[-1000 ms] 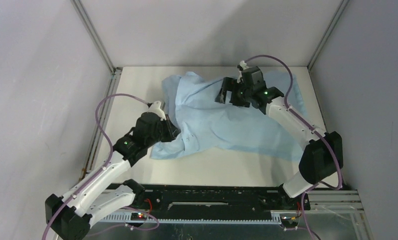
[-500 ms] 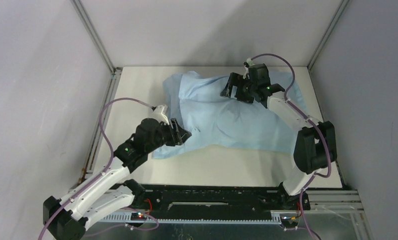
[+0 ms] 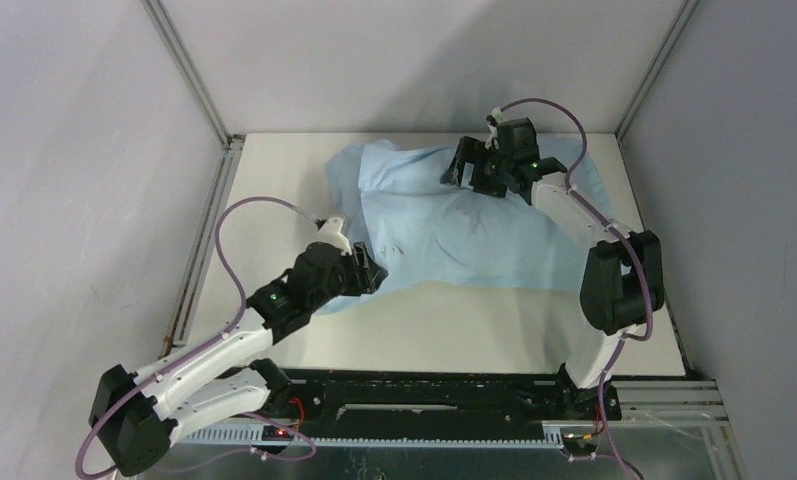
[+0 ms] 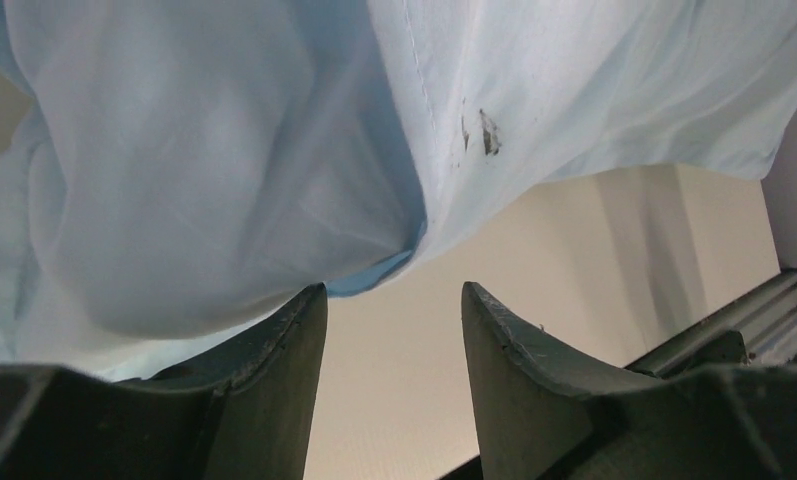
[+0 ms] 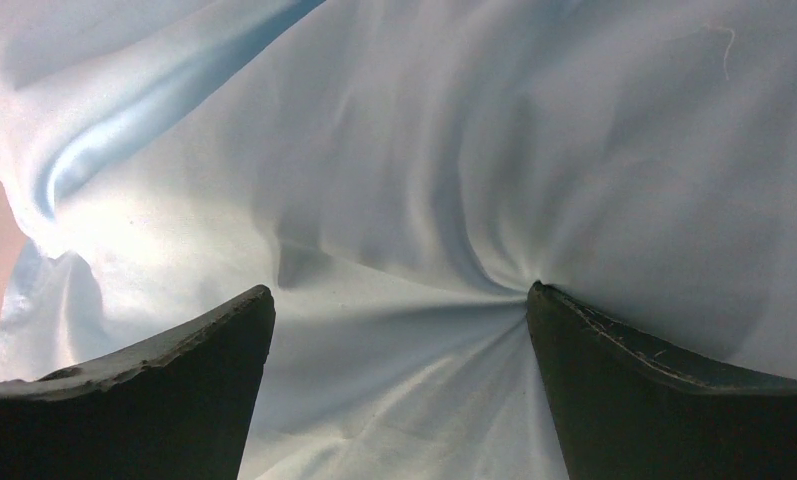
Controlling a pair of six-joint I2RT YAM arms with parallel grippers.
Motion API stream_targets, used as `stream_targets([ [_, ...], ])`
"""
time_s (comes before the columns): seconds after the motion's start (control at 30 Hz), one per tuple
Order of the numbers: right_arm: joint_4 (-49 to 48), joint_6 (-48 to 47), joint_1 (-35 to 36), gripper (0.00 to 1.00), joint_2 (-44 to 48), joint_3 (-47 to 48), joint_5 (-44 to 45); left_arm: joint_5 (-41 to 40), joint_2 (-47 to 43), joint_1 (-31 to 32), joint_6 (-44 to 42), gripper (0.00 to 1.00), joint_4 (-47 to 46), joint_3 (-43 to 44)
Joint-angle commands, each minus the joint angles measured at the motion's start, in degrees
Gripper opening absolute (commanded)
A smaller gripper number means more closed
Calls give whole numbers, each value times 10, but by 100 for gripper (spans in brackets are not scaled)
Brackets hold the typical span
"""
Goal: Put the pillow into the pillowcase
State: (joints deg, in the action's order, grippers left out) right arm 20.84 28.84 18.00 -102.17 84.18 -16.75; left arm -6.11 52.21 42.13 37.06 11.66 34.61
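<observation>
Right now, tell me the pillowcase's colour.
Light blue; the pillowcase shows best in the top external view.

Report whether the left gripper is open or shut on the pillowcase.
Open. In the left wrist view the left gripper shows bare table between its fingers, and the pillowcase edge hangs just beyond the tips, not pinched.
</observation>
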Motion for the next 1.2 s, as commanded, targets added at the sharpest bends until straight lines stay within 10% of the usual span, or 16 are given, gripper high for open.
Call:
stream_targets([
  [0.0, 29, -18, -7, 100, -31, 12, 19, -31, 18, 4, -23, 56, -63, -9],
  [0.27, 36, -22, -8, 100, -32, 20, 23, -15, 58, 13, -33, 44, -99, 0],
  [0.47, 49, -29, -11, 99, -42, 36, 35, -44, -8, 22, -22, 2, -43, -15],
  [1.17, 69, -34, -6, 100, 56, -39, 76, -18, -53, 23, 51, 0, 78, -52],
])
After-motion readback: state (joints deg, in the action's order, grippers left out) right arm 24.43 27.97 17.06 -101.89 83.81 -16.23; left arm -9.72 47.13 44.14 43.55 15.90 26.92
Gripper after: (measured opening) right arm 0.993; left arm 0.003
